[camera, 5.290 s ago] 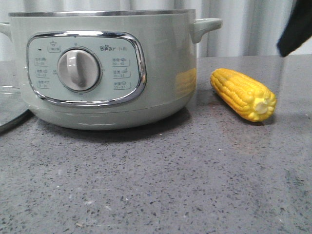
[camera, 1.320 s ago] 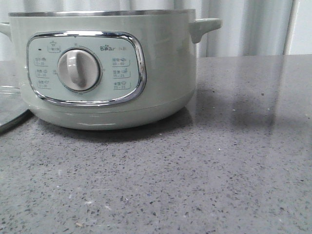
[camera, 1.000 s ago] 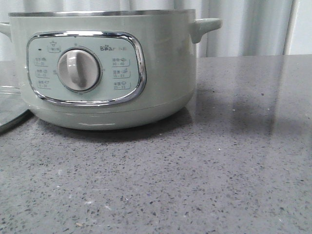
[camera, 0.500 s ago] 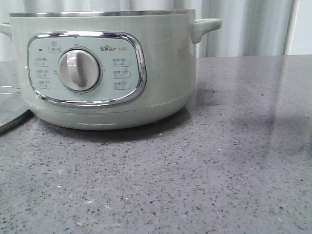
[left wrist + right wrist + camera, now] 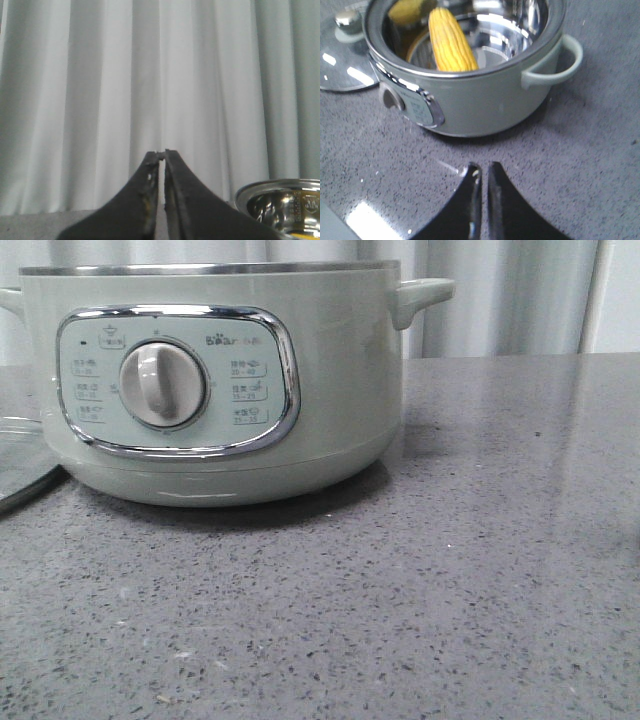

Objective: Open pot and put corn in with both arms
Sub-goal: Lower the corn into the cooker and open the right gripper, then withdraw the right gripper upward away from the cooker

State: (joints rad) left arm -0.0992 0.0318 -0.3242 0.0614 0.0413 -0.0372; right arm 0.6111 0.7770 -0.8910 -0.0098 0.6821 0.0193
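Corn in pot, lid off: task looks finished.
Right gripper (image 5: 482, 172) hangs nearest, jaws together and empty, over bare worktop (image 5: 600, 160). Beyond it the pot (image 5: 485, 100) stands open with the corn (image 5: 449, 42) leaning inside; the lid (image 5: 342, 55) lies beside it. Left gripper (image 5: 161, 156), jaws together too, faces the curtain (image 5: 100, 90).

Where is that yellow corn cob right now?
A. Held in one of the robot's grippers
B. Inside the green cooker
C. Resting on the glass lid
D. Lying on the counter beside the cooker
B: the right wrist view shows the corn lying inside the pot, against its shiny inner wall, with the glass lid set aside on the counter.
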